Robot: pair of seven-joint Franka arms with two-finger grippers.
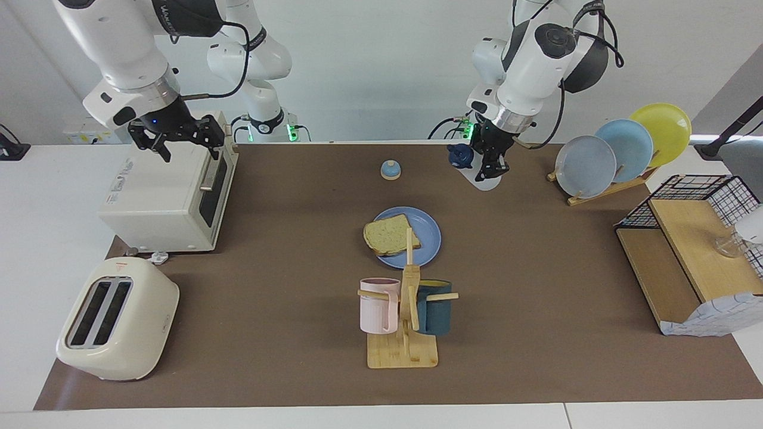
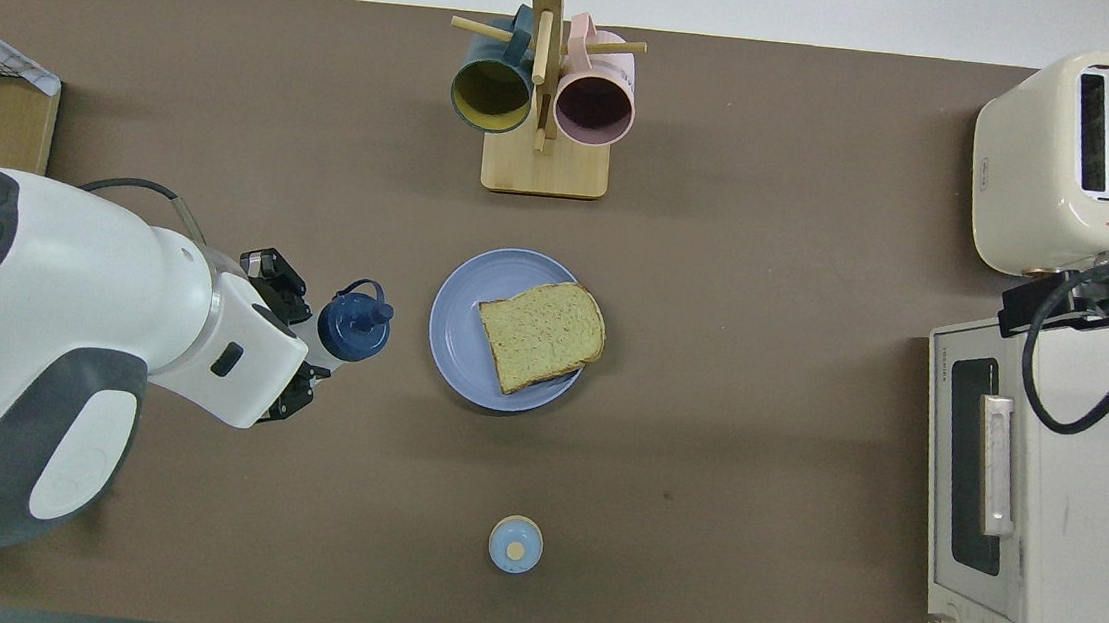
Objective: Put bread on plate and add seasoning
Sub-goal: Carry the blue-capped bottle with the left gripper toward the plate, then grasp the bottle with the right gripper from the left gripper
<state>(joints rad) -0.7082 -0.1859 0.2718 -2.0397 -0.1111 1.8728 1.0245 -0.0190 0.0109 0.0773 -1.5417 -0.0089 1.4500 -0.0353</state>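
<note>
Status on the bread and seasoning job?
Done: the bread lies on the plate. In hand: the left gripper is shut on the seasoning bottle, raised beside the plate, not over the bread. Left: bring it over the slice and dispense. The right gripper waits open over the toaster oven.

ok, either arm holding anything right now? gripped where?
The left gripper holds the seasoning bottle by its white body, below the navy cap. The right gripper holds nothing, open over the toaster oven.

Bread (image 2: 542, 335) on plate (image 2: 458, 328); left gripper (image 2: 295, 349) holds seasoning (image 2: 352, 327) tilted, beside plate.
</note>
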